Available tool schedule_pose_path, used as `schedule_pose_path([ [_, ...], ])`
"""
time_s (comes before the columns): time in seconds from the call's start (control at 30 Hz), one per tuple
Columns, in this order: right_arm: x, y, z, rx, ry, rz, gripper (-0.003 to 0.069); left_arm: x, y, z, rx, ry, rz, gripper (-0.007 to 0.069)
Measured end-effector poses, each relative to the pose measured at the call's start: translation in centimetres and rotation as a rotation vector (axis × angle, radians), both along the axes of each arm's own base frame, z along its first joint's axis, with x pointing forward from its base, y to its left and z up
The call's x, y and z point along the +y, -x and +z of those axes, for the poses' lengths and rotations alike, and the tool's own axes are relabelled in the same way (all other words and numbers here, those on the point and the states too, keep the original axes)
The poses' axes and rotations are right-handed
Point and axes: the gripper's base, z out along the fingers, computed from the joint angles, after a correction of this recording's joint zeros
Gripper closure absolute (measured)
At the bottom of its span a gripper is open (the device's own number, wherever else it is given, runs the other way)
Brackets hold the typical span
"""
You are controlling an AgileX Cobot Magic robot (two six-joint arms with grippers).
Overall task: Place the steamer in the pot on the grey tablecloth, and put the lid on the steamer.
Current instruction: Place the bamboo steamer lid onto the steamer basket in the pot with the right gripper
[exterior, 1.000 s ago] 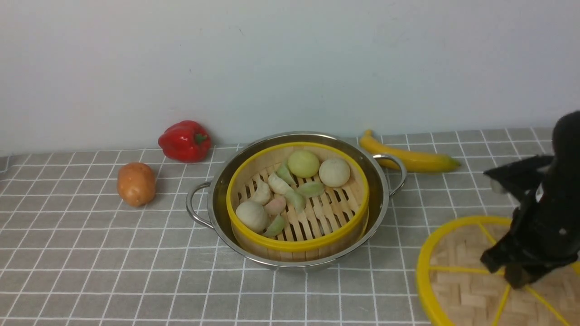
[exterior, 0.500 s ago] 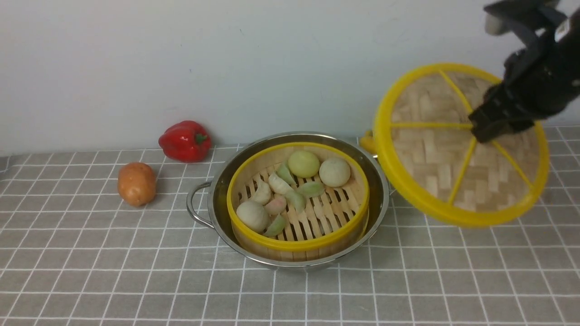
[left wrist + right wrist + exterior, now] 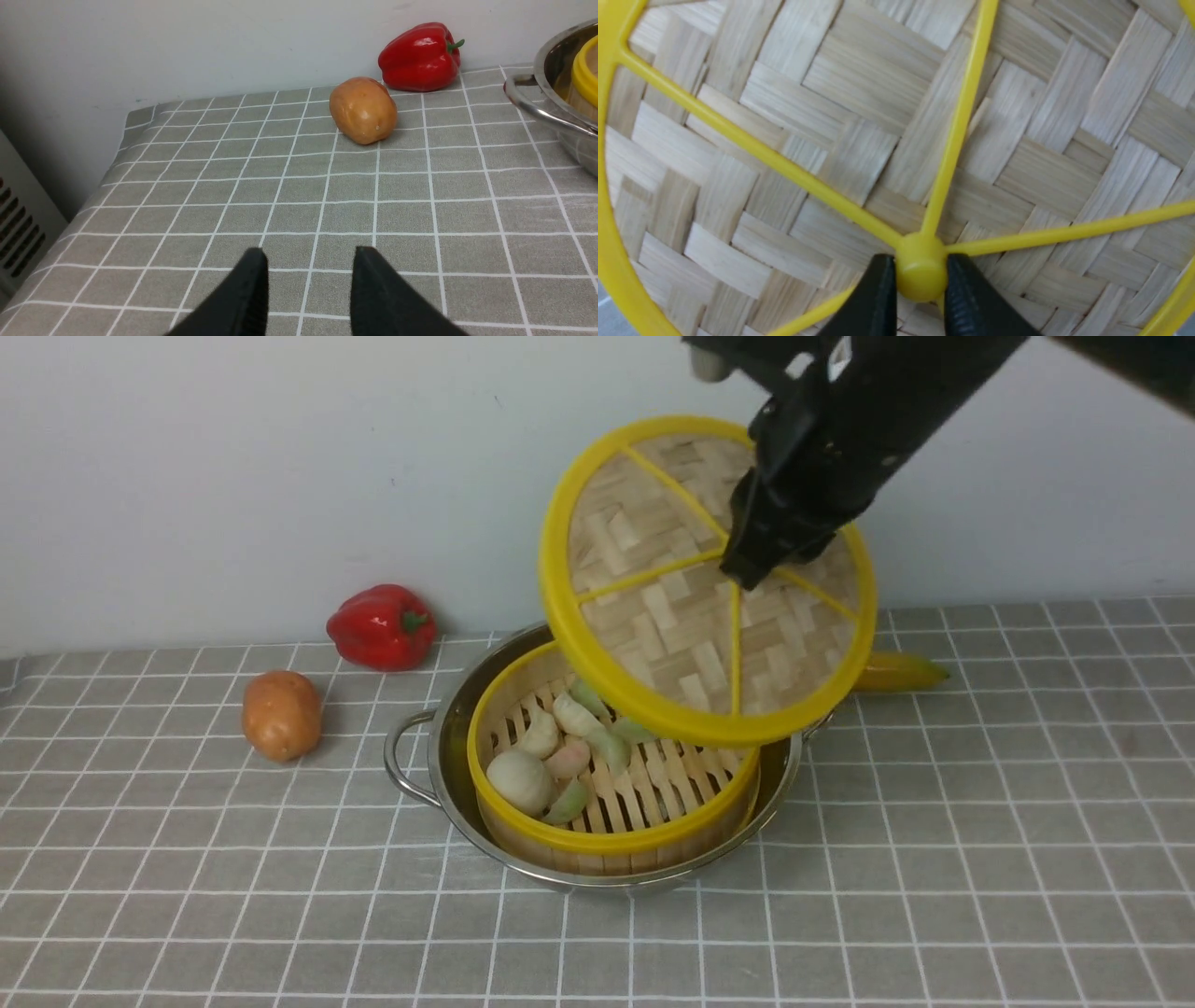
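While the lid [image 3: 653, 616] hangs in the air above the pot [image 3: 451, 737], the right end effector [image 3: 747, 567] has it by the middle, its two black fingers [image 3: 878, 298] pinching the yellow hub [image 3: 920, 266] where the thin spokes meet. The lid is tilted, with its woven face turned toward me and its lower edge low over the far side of the steamer [image 3: 607, 843]. From here I cannot tell whether that edge touches the steamer's rim or clears it. It hides the back half of the basket.

The steamer sits inside the shiny pot, yellow rim up and slatted floor showing. A pale bun [image 3: 520, 781] lies at its near left, with a few small dumplings [image 3: 571, 714] beside it. The pot stands on the grey tablecloth [image 3: 980, 859] that covers the counter, roughly at its middle.

The left end effector [image 3: 310, 261] hangs low over bare cloth well to the left of the pot. Its fingers are spread and there is nothing between them.

A potato [image 3: 280, 714] lies on the cloth to the left of the pot. A red pepper [image 3: 381, 625] sits behind it near the wall. To the right, the tip of a banana [image 3: 896, 672] pokes out from behind the lid's rim.
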Motion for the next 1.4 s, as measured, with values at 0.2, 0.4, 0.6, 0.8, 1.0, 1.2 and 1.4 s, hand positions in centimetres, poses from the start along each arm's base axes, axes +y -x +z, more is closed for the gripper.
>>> schedule_pose_path([
  [0.2,3.1,-0.3,-2.4,0.036,0.022,0.048,0.0514,0.0,0.0,0.0,0.0,0.0,0.0,0.0382],
  [0.4,4.3,-0.6,-4.6,0.073,0.055,0.08,0.0514,0.0,0.0,0.0,0.0,0.0,0.0,0.0382],
  [0.6,4.4,-0.7,-4.9,0.069,0.07,0.107,0.0514,0.0,0.0,0.0,0.0,0.0,0.0,0.0382],
  [0.8,4.7,-1.0,-6.0,0.076,0.095,0.153,0.0514,0.0,0.0,0.0,0.0,0.0,0.0,0.0382],
  [1.0,5.2,-1.6,-6.6,0.03,0.086,0.185,0.0514,0.0,0.0,0.0,0.0,0.0,0.0,0.0382],
  [1.2,5.4,-1.9,-6.6,-0.006,0.07,0.189,0.0514,0.0,0.0,0.0,0.0,0.0,0.0,0.0382],
  [1.4,5.3,-1.7,-6.7,0.015,0.083,0.206,0.0514,0.0,0.0,0.0,0.0,0.0,0.0,0.0382],
])
